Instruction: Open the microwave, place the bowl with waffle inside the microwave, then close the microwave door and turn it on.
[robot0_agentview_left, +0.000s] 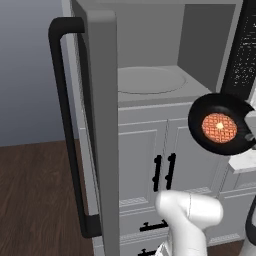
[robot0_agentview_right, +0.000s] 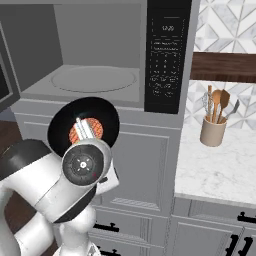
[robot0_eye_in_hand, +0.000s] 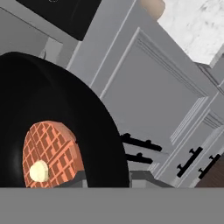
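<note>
Fingers clamp the tilted bowl just below the open microwave; more tilt could spill the waffle.

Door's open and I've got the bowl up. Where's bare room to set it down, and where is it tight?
The microwave cavity is bare: the turntable has nothing on it, bordered by grey walls, the button panel on the right and the open door on the left. The counter right of it is bare up to the utensil pot. Tightest beside the panel.
</note>
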